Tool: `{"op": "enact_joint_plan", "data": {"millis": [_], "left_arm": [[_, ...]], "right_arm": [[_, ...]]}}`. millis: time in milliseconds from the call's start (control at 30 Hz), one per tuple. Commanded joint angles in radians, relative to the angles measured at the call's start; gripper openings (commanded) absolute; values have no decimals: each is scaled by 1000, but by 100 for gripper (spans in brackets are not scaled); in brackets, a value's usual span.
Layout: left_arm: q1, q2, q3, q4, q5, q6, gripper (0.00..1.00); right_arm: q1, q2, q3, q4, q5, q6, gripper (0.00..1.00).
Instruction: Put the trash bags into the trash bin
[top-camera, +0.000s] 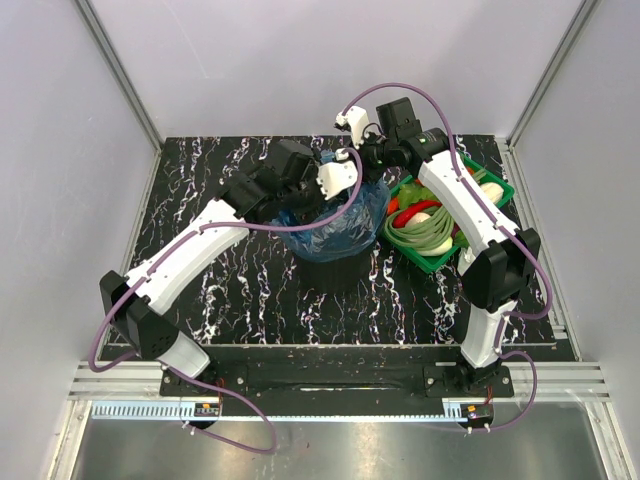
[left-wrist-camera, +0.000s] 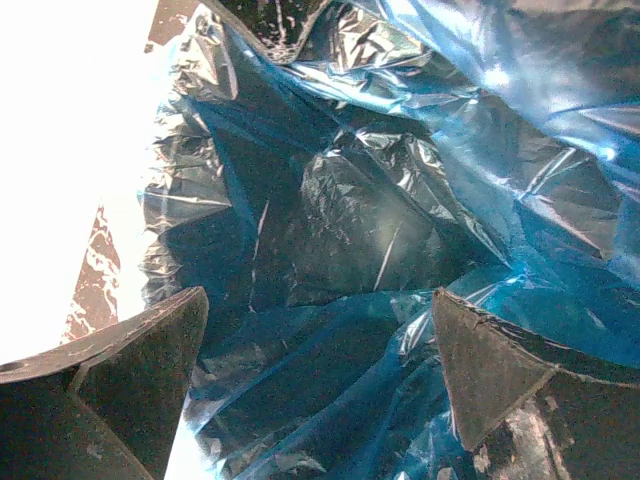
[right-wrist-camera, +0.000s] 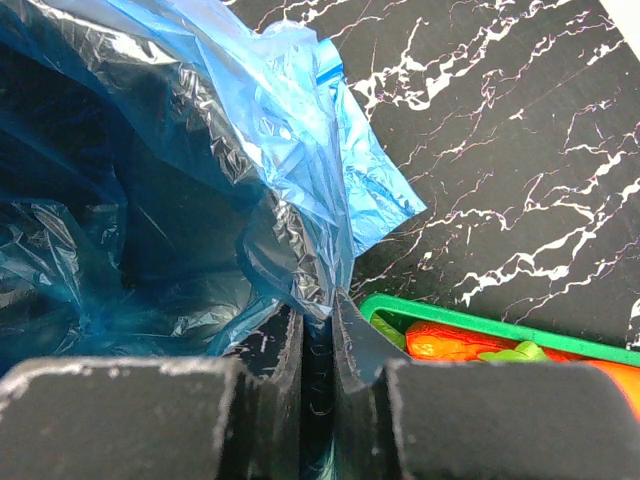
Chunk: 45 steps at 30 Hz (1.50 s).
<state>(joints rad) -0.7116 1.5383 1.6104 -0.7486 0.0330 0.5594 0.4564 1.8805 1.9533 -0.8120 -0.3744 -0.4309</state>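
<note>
The black trash bin (top-camera: 338, 268) stands mid-table. A blue trash bag (top-camera: 340, 222) lies in its mouth and drapes over its rim. My left gripper (top-camera: 318, 195) is above the bin's mouth. In the left wrist view it (left-wrist-camera: 318, 370) is open, with wrinkled blue film (left-wrist-camera: 380, 200) below and between its fingers (left-wrist-camera: 130, 380). My right gripper (top-camera: 368, 172) is at the bin's far right rim. In the right wrist view it (right-wrist-camera: 318, 320) is shut on a fold of the bag's edge (right-wrist-camera: 290, 120), and the film hangs over the outside.
A green tray (top-camera: 505, 195) of vegetables sits right of the bin, close to my right arm; its rim shows in the right wrist view (right-wrist-camera: 480, 318). The black marbled table (right-wrist-camera: 500, 150) lies around it. Grey walls enclose three sides.
</note>
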Motion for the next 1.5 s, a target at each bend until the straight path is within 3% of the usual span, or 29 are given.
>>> {"op": "enact_joint_plan", "data": {"millis": [0, 667, 800, 900, 1133, 1300, 1467], "left_arm": [[-2, -49, 6, 61, -73, 2, 99], [-2, -86, 94, 130, -260, -36, 99], [6, -101, 103, 135, -304, -35, 99], [47, -116, 97, 147, -320, -49, 99], [221, -144, 80, 150, -93, -171, 99], [302, -129, 57, 138, 102, -256, 99], [327, -129, 49, 150, 145, -291, 99]], "right_arm": [[7, -55, 1, 2, 37, -52, 0], [7, -72, -7, 1, 45, -63, 0], [8, -80, -4, 0, 55, -66, 11], [7, -86, -2, 0, 66, -68, 26], [7, -107, 22, 2, 71, -65, 58], [7, -124, 45, 0, 88, -62, 64], [7, -187, 70, -18, 101, -51, 68]]}}
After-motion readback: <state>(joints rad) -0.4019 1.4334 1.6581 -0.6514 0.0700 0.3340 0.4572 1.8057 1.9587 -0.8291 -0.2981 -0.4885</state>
